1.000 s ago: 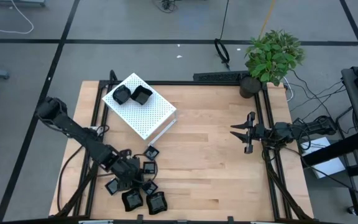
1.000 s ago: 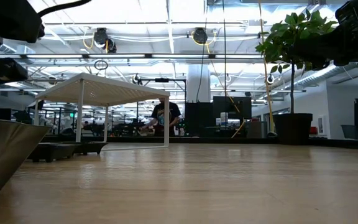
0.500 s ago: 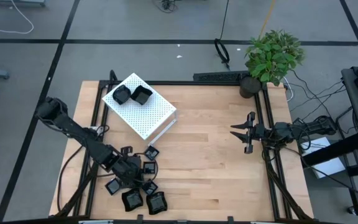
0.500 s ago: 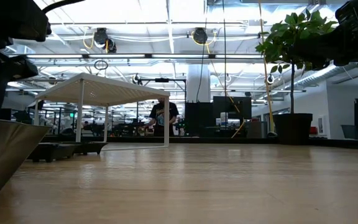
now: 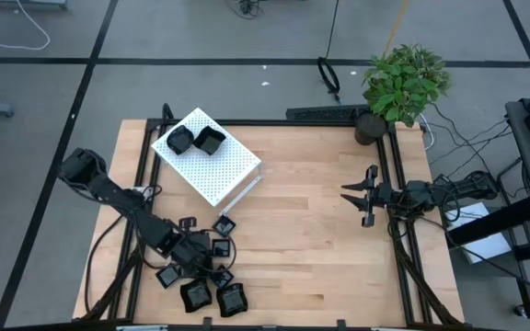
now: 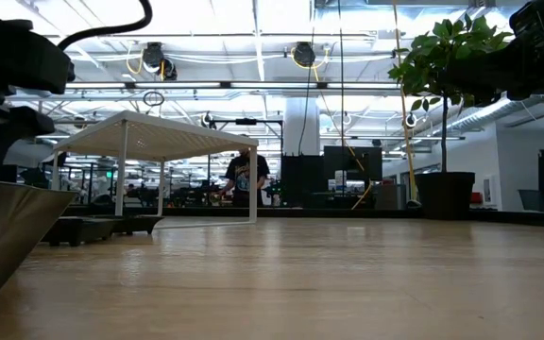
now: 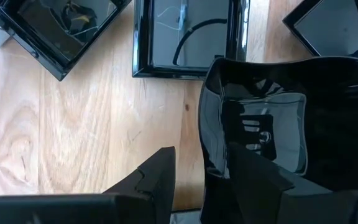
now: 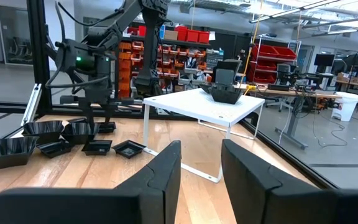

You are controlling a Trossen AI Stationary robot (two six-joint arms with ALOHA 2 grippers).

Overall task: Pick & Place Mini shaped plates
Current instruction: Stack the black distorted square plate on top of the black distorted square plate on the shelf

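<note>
Reaching low over the cluster of mini shaped plates (image 5: 201, 271) near the front left edge of the wooden worktop (image 5: 302, 230), the left hand (image 5: 194, 250) sits among the black dishes. Its wrist view shows the two dark fingers (image 7: 160, 177) parted, with the rim of a glossy scalloped plate (image 7: 272, 134) lying between them; one finger stands on the bare wood just outside that rim, the other inside the dish. Whether the fingers press on the rim cannot be told. Just beyond this dish lie a square plate (image 7: 188, 37) and a second square plate (image 7: 55, 28), both flat on the wood, and the corner of another dish (image 7: 331, 25) shows at the edge of that view.

Two more of the black plates (image 5: 196, 140) rest on top of the white perforated box (image 5: 212, 158), which stands toward the back left of the worktop, well apart from the cluster. From the right wrist view the same box (image 8: 201, 106) appears as a white stand with a dark dish (image 8: 225, 93) on it, and the loose plates (image 8: 61, 140) lie on the wood beside the left arm (image 8: 104, 56).

The right hand (image 5: 364, 195) hangs over the right side of the worktop, far from the plates, its fingers (image 8: 160, 180) spread apart and holding nothing. A potted plant (image 5: 403, 83) stands at the back right corner. In the low view a person (image 6: 244, 178) stands in the room behind the worktop.
</note>
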